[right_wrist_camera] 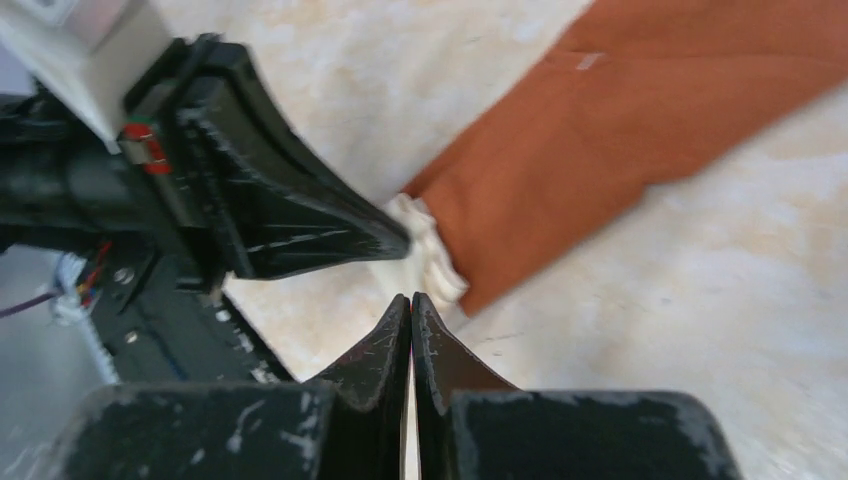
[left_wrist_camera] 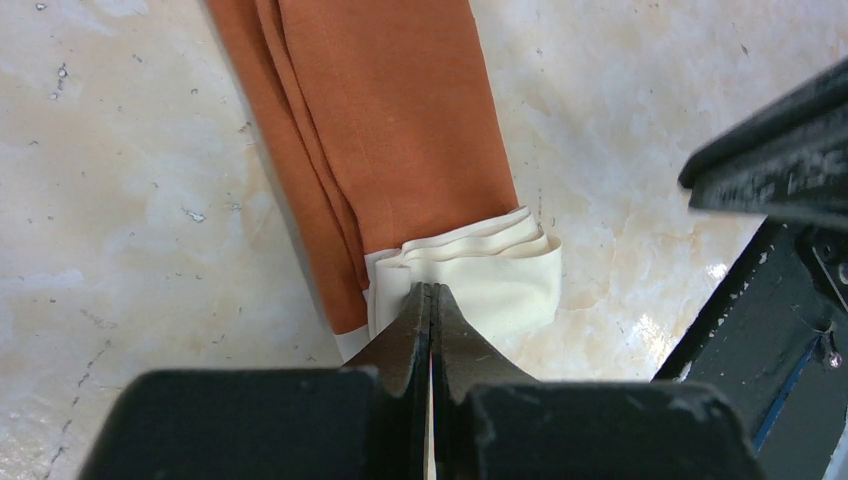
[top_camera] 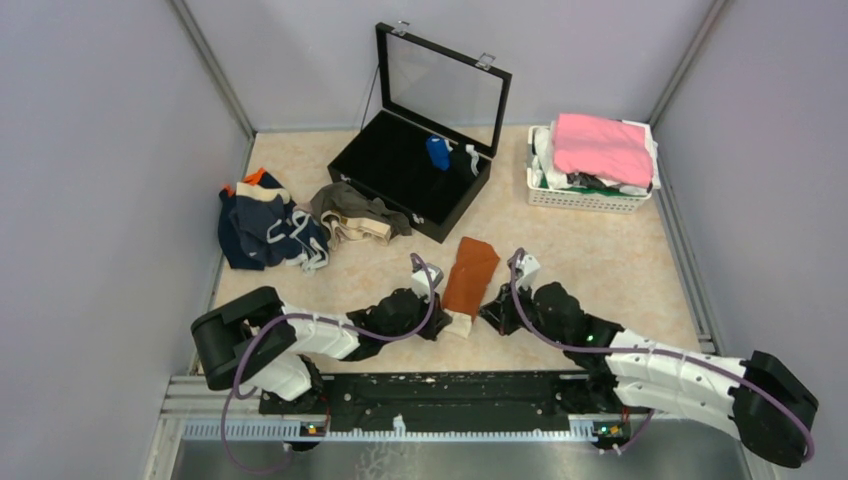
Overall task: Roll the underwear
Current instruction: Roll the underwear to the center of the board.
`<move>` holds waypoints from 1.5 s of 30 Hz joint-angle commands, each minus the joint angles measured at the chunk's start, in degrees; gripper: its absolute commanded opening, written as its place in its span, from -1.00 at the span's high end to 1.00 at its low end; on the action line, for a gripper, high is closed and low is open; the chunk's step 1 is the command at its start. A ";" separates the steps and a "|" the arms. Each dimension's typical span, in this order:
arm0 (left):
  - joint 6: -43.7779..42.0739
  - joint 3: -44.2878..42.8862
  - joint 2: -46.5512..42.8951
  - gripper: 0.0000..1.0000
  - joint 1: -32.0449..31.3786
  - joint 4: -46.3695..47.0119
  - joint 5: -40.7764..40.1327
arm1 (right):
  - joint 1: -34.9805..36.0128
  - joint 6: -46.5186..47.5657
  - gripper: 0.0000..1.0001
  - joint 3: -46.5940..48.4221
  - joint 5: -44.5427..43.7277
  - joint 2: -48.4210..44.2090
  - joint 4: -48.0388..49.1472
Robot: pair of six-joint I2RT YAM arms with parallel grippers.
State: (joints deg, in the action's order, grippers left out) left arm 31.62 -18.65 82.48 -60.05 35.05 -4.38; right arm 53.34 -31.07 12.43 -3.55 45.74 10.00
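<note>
Long-folded rust-orange underwear (top_camera: pixel 470 275) lies on tabletop (top_camera: pixel 620 260). Left pincer (left_wrist_camera: pixel 431 290) pinches its cream waistband (left_wrist_camera: pixel 500 285), likely to start rolling. Right pincer (right_wrist_camera: pixel 411 298) is closed alongside.

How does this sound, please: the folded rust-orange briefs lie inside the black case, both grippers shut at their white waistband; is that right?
Not quite: the top view shows the rust-orange briefs on the table, in front of the black case, not inside. The left gripper is indeed shut at the white waistband, but the right gripper is shut in the air beside it.
</note>
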 commanded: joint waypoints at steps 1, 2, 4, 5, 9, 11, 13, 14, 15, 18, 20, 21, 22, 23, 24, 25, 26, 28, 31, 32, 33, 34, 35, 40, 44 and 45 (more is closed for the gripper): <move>-0.24 -0.58 1.98 1.00 0.11 -2.08 0.07 | 0.16 -0.02 1.00 2.80 13.25 8.41 11.81; -0.24 -0.67 1.96 1.00 0.11 -2.16 0.08 | 0.48 -0.19 1.00 3.73 14.65 10.73 12.08; -0.17 -0.76 1.99 1.00 0.12 -2.31 0.02 | 1.31 0.21 1.00 6.05 15.27 15.28 11.32; -0.15 -0.84 2.00 1.00 0.11 -2.35 0.06 | 1.47 0.30 1.00 6.92 14.64 17.15 10.69; -0.31 -1.03 1.90 1.00 0.15 -2.48 0.08 | 1.59 -1.06 1.00 9.30 8.63 21.81 6.04; -0.50 -1.03 1.92 1.00 0.16 -2.54 0.15 | 1.59 -2.51 1.00 9.53 4.46 22.54 4.05; -0.59 -1.11 1.91 1.00 0.13 -2.48 0.16 | 1.59 -3.75 1.00 9.73 0.13 22.92 1.67; -0.60 -1.05 1.98 1.00 0.12 -2.52 0.21 | 1.50 -4.18 1.00 10.04 -1.69 23.22 -0.19; -0.64 -1.04 1.99 1.00 0.12 -2.53 0.25 | 1.58 -4.33 1.00 10.19 -2.98 23.56 -1.71; -0.76 -1.03 2.15 1.00 0.18 -2.42 0.40 | 1.59 -4.01 1.00 10.93 -4.26 24.87 -5.49; -0.76 -0.97 2.23 1.00 0.17 -2.24 0.43 | 1.57 -3.74 0.96 11.29 -4.72 25.11 -7.38; -0.70 -0.90 2.31 1.00 0.12 -2.22 0.43 | 1.59 -3.57 0.95 11.59 -5.26 24.94 -8.47; -0.64 -0.86 2.35 1.00 0.16 -2.14 0.44 | 1.59 -3.31 0.94 11.88 -5.88 24.35 -9.38; -0.53 -0.74 2.45 1.00 0.20 -1.97 0.47 | 1.53 -2.53 0.93 12.04 -6.31 23.37 -9.81; -0.43 -0.58 2.47 1.00 0.28 -1.73 0.66 | 1.58 -1.73 0.92 12.00 -6.56 21.87 -9.58; -0.43 -0.47 2.51 1.00 0.35 -1.52 1.07 | 1.58 -0.65 0.88 11.71 -6.59 20.16 -8.82; -0.42 -0.43 2.59 1.00 0.56 -1.52 1.55 | 1.59 0.94 0.85 11.09 -6.41 17.98 -7.29; -0.41 -0.41 2.83 1.00 0.99 -1.62 2.60 | 1.59 5.10 0.77 8.45 -5.14 13.67 -1.27; -0.11 -0.06 2.69 1.00 2.00 -2.06 3.90 | 1.99 13.87 0.61 4.33 -3.09 9.01 8.06; -0.07 0.13 2.61 1.00 2.23 -2.09 4.07 | 2.52 17.38 0.57 3.79 -2.78 8.26 9.93; 0.00 0.31 2.60 1.00 2.32 -2.13 4.11 | 3.25 21.58 0.51 3.75 -2.45 7.89 10.72; 0.01 0.43 2.60 1.00 2.39 -2.17 5.41 | 4.16 25.88 0.45 4.27 -2.41 8.06 10.66; 0.02 0.53 2.72 1.00 2.39 -2.18 6.01 | 5.35 29.76 0.39 5.13 -2.26 8.41 9.93; -0.05 0.21 4.09 1.00 2.40 -2.17 7.17 | 12.73 53.12 0.13 8.28 -2.00 11.37 5.08; -0.06 -0.31 5.07 1.00 2.49 -2.18 7.71 | 16.48 65.38 0.08 7.24 -1.64 13.01 3.88; -0.09 -0.45 5.34 1.00 2.48 -2.18 7.81 | 17.23 67.35 0.08 6.79 -2.01 13.49 4.20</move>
State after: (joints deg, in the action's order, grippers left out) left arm 31.86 -19.38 85.08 -57.67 37.47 1.69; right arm 67.88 18.76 18.13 -5.85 57.87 14.02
